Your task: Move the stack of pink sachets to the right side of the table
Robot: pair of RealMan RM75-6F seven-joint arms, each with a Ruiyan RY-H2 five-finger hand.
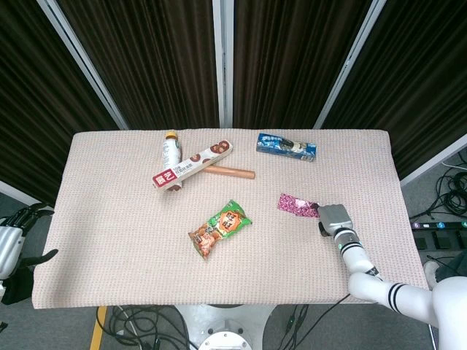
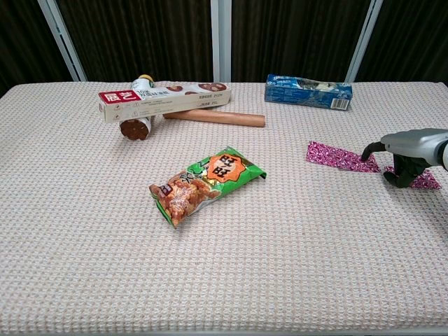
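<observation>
Head view: right hand (image 1: pixel 332 217) down on the near end of the pink sachets (image 1: pixel 298 205), covering that end; fingers curled over the strip in the chest view (image 2: pixel 400 162), though whether gripping or only resting on it impossible to tell. Sachets lying flat on the table's right half, well in from the edges. Left hand (image 1: pixel 13 240) off the table's left corner, partly cut off, fingers spread, holding nothing. Beige woven tablecloth (image 1: pixel 109 240); dark curtains (image 1: pixel 160 58) behind.
</observation>
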